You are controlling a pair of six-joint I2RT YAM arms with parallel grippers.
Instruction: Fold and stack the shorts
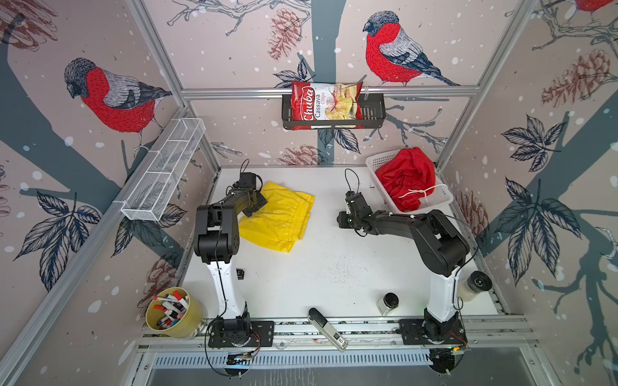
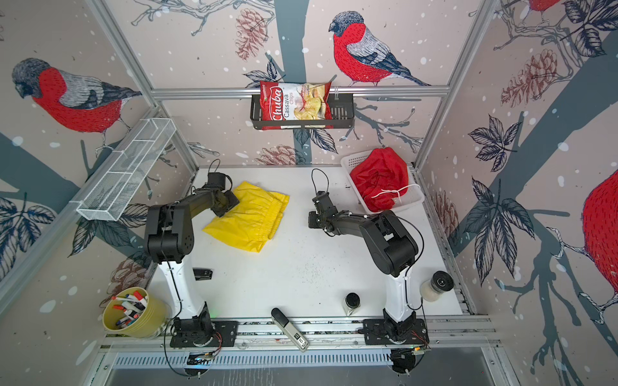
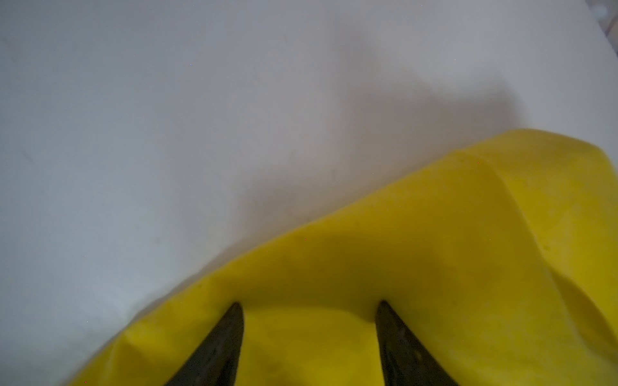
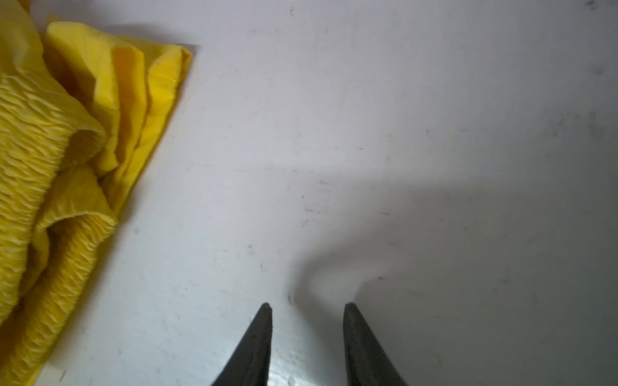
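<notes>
Both sets of jaws stand apart, so lift your left gripper (image 3: 309,303) straight off the yellow shorts (image 1: 281,220) (don't drag the fold).

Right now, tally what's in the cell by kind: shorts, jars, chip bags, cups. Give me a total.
Shorts: 2, the yellow shorts and the red shorts in the white basket
Jars: 2, the small jar and the large jar
Chip bags: 1, the chips bag
Cups: 1, the cup of markers
Total: 6
</notes>
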